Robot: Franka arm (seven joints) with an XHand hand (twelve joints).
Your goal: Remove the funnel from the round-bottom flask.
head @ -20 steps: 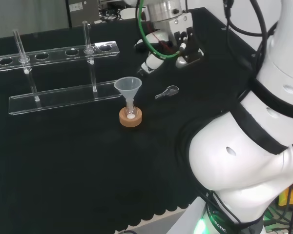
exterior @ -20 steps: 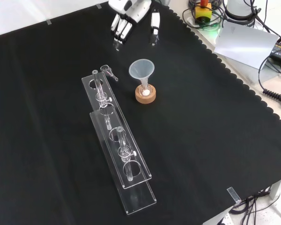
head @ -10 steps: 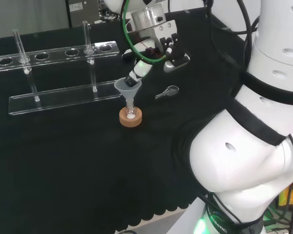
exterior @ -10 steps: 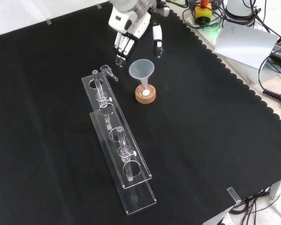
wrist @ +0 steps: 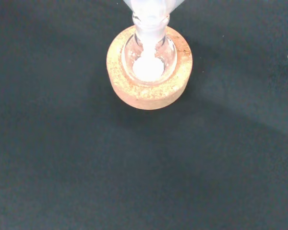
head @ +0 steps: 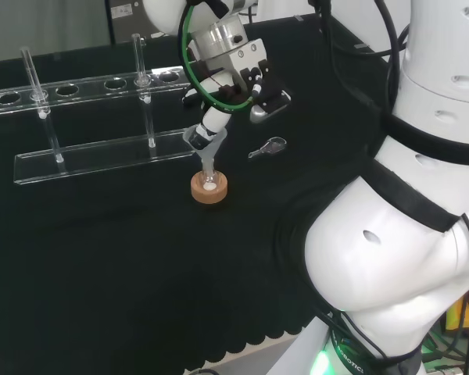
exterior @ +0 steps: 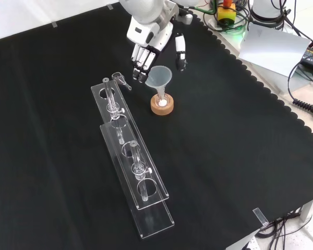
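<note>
- A clear plastic funnel (exterior: 157, 77) stands upright with its stem pushed down into the neck of a small round-bottom flask (wrist: 149, 52); it has not been lifted out.
- The flask, of clear glass, holds a little white material at its bottom. It sits in a cork ring (exterior: 162, 104) because a round base cannot stand alone on the black cloth (exterior: 240, 135).
- The wrist view looks at a slant past the funnel's stem into the flask, which suggests the palm is off to the side of the funnel.
- The robot's hand (exterior: 148, 39) hangs just above and behind the funnel in the front view. Its fingers (exterior: 140, 56) reach down beside the funnel's rim on the view's left, and the thumb (exterior: 181, 52) hangs on the view's right.
- Fingers and thumb are spread apart, nearly straight, with the funnel's cone in the gap between them. They hold nothing. This looks like a hand poised to pinch the cone from both sides.
- Whether a fingertip already touches the rim cannot be told; in the head view the fingers overlap the funnel's mouth.
- Near the funnel, on the front view's left, a small clear glass stopper (exterior: 121, 80) lies on the cloth.
- Farther from the funnel on that same side is a clear acrylic test-tube rack (exterior: 129, 156), with no tubes standing in it, well out of the hand's way.
</note>
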